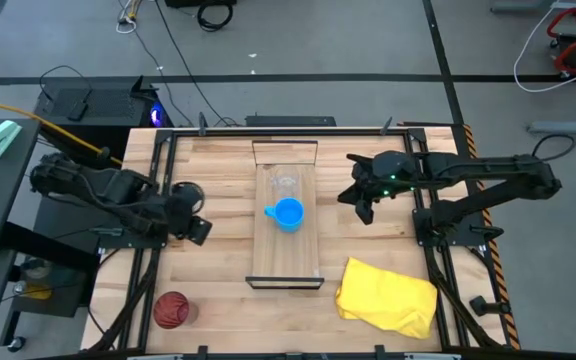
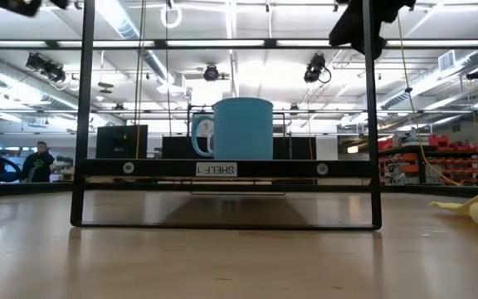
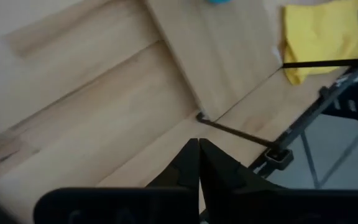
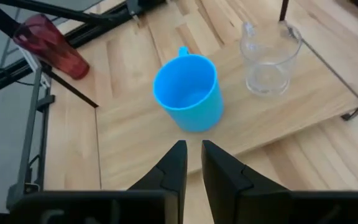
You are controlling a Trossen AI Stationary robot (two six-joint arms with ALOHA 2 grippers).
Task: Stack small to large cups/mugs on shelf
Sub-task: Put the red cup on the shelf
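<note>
The light-wood shelf (image 1: 286, 250) lies in the middle of the table. On it stand the clear cup (image 1: 284, 184) toward its far end and the blue mug (image 1: 287, 213) at its middle, both upright with mouths up; both also show in the right wrist view, the clear cup (image 4: 269, 56) and the blue mug (image 4: 188, 93). The dark red cup (image 1: 172, 310) stands on the table near its near-left corner. My left gripper (image 1: 196, 226) is shut and empty, left of the shelf. My right gripper (image 1: 363, 205) hangs right of the shelf, empty, its fingers a narrow gap apart (image 4: 193, 152).
A yellow cloth (image 1: 388, 295) lies crumpled on the table at the near right, next to the shelf's near end. Dark metal frame rails (image 1: 158, 250) run along the table's left and right sides. Bare tabletop (image 1: 218, 300) lies between the red cup and the shelf.
</note>
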